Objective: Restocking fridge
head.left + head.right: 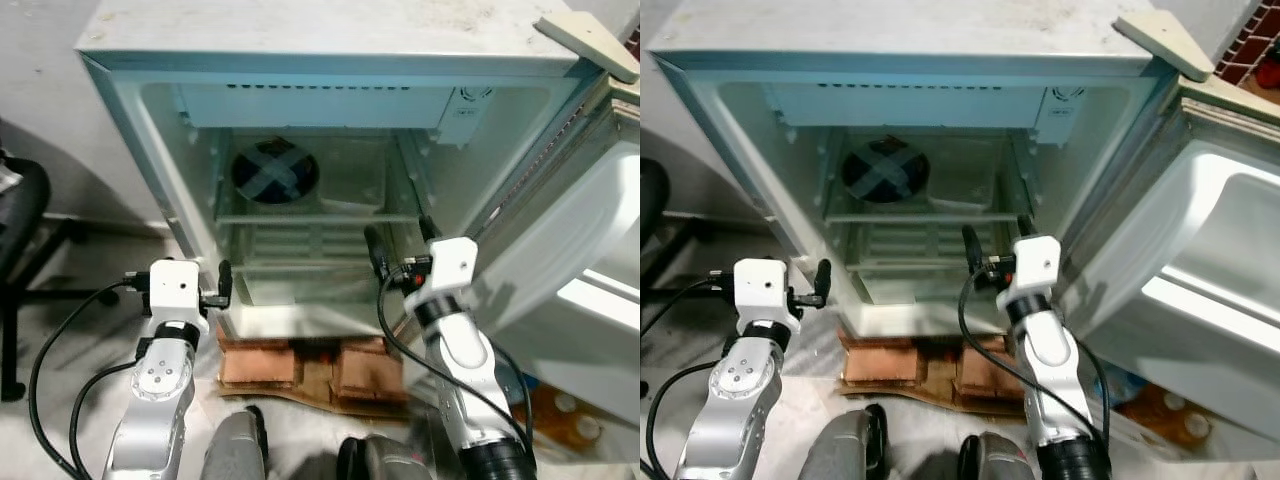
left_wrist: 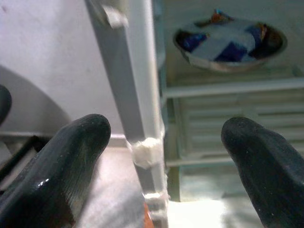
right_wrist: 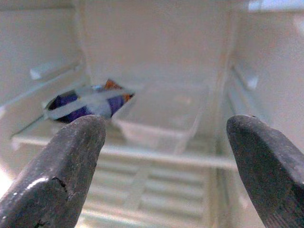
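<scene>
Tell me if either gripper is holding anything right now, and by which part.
Nothing is held. The left gripper is open at the fridge's left front edge, and the right gripper is open, facing the shelf with the bowl and clear tub.

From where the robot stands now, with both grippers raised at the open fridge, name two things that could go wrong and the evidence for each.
1. The left gripper is open astride the fridge's left front edge; pushing forward could jam it against the cabinet.
2. The right gripper, open, faces the shelf with the round bowl and clear container; a deep reach might knock them.
</scene>
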Motion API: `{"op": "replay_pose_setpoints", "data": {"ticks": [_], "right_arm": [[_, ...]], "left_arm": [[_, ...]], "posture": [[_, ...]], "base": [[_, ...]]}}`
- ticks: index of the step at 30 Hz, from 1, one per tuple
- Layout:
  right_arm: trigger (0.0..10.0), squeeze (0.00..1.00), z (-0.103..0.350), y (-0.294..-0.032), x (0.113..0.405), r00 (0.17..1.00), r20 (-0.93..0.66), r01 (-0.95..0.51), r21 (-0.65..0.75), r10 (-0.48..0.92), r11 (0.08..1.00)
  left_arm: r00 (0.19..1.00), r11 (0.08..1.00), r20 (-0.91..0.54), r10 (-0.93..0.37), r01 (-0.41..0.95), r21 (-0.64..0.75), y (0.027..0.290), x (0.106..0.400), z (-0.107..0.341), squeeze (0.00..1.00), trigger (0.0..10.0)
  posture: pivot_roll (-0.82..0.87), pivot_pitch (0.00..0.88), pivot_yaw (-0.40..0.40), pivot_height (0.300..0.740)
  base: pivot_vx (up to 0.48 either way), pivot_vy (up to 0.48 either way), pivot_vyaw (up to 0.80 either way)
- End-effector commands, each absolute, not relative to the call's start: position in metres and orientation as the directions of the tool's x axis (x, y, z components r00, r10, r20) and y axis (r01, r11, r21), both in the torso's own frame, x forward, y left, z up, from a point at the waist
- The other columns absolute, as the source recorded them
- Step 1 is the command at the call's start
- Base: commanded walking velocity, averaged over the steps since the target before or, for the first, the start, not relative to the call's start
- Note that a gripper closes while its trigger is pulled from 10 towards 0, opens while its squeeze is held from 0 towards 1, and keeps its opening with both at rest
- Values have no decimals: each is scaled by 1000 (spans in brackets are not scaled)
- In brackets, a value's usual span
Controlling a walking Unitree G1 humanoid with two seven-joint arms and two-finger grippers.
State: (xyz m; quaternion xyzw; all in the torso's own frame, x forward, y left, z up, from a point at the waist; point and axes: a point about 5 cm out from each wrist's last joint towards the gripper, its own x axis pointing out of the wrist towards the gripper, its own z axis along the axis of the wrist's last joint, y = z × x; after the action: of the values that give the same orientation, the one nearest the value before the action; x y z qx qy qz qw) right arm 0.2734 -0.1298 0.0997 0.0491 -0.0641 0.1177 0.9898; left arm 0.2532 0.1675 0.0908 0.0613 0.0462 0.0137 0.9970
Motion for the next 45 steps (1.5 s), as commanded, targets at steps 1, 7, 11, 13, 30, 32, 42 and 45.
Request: {"op": "replay_pose_setpoints", "data": {"ticks": [1,7,11,13,30,32,42,45], "right_arm": [[10000,0,99,-139,267,972,113,-220,127,206,967],[10000,0,95,-146,264,977,96,-201,127,190,971],[10000,0,93,-149,263,980,83,-192,118,183,974],[10000,0,93,-149,264,980,81,-190,114,182,975],[10000,0,95,-154,264,984,47,-177,122,173,977],[10000,0,95,-155,264,985,43,-173,125,168,977],[10000,0,92,-156,261,988,21,-154,148,153,977],[10000,0,92,-157,262,989,19,-147,152,146,977]], "left_arm": [[995,990,-98,17,-3,141,167,255,87,0,10000],[995,990,-100,9,5,139,165,257,86,0,10000],[995,991,-98,0,14,135,161,259,85,0,10000],[995,991,-98,-7,21,136,159,259,85,0,10000],[996,991,-92,-21,33,133,157,262,81,0,10000],[996,991,-90,-21,33,133,157,263,81,0,10000],[995,990,-95,-29,41,133,154,261,79,0,10000],[994,989,-102,-45,59,132,150,259,77,0,10000]], "posture": [[130,57,-14,740],[122,41,-17,740],[120,28,-21,740],[120,26,-22,740],[110,27,-20,740],[109,28,-23,740],[103,28,-16,740],[103,27,-16,740]], "base": [[0,0,0],[0,0,0],[0,0,0],[0,0,0],[-248,0,0],[-262,0,0],[-258,0,0],[-249,0,0]]}}
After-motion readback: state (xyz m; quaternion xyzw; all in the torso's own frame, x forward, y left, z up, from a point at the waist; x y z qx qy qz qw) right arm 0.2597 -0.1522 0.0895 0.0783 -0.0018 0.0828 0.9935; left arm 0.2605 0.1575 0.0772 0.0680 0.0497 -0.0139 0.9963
